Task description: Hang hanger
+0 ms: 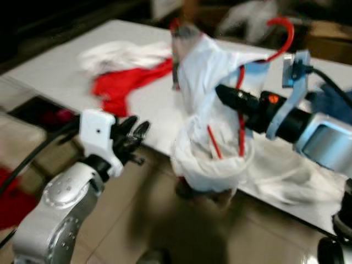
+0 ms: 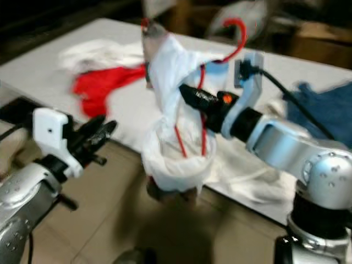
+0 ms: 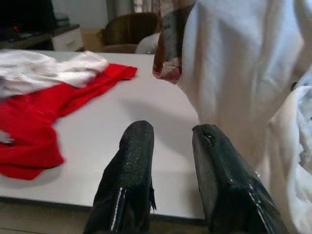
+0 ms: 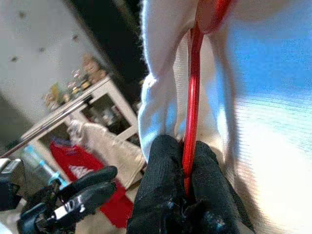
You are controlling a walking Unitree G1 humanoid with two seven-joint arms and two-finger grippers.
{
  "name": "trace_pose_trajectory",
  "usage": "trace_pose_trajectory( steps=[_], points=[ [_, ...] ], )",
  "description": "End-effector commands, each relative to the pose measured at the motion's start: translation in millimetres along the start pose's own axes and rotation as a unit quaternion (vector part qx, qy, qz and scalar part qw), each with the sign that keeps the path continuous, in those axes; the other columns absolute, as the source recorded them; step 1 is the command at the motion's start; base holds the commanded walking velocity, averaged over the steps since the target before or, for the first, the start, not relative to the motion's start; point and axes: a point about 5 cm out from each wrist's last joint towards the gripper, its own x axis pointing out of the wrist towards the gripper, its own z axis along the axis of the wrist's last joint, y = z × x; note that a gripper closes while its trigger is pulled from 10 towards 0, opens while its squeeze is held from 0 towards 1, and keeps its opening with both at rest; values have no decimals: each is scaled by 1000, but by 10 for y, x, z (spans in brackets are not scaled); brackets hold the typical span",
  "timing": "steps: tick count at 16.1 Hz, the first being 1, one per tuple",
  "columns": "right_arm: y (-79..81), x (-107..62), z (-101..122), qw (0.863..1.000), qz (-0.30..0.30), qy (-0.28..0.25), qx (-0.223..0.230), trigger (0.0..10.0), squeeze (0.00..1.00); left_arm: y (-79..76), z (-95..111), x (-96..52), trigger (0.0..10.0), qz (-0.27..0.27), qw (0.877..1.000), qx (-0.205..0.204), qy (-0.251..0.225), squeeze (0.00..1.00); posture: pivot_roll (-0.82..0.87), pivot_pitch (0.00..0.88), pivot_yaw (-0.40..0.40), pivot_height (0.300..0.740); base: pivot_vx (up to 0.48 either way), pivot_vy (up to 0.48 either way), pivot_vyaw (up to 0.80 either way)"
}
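Observation:
My right gripper [image 1: 223, 94] is shut on a red hanger [image 1: 241, 118] that carries a white garment [image 1: 206, 82], held up over the near edge of the white table [image 1: 66, 77]. The hanger's hook [image 1: 283, 33] curves up above my wrist. In the right wrist view both black fingertips [image 4: 168, 175] pinch the red hanger wire [image 4: 193, 117] against the white cloth [image 4: 263, 146]. My left gripper [image 1: 135, 135] hovers low beside the table edge, left of the garment, open with nothing between its fingers [image 3: 129, 161].
A red garment [image 1: 124, 85] and a white one [image 1: 121, 55] lie on the table's far left. Blue cloth [image 1: 333, 102] sits at the right, more white fabric [image 1: 286, 176] near the front edge. Tiled floor [image 1: 165, 231] lies below.

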Motion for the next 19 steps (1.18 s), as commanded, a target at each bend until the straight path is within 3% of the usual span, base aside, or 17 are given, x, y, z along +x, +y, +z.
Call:
trace_pose_trajectory(
  steps=[1,6,11,16,19],
  points=[
    [144,-10,-30,998,53,13,-10,10000,0,36,22,6,10000,6,1000,11,-2,0,-106,62,60,740,0,0,800],
    [-42,-93,-370,997,13,79,4,10000,0,6,-71,106,10000,5,999,24,27,0,-106,67,73,740,0,0,799],
    [-77,-143,-430,996,10,87,2,10000,0,11,-114,62,10000,8,999,30,30,0,-103,71,64,740,0,0,800],
    [-86,-144,-448,995,2,99,-22,10000,0,72,-103,175,10000,31,998,44,24,0,-116,63,72,740,0,0,800],
    [-125,-121,-551,993,-12,114,-22,10000,0,60,-182,68,10000,25,998,49,41,0,-102,69,64,740,0,0,800]
  ],
)
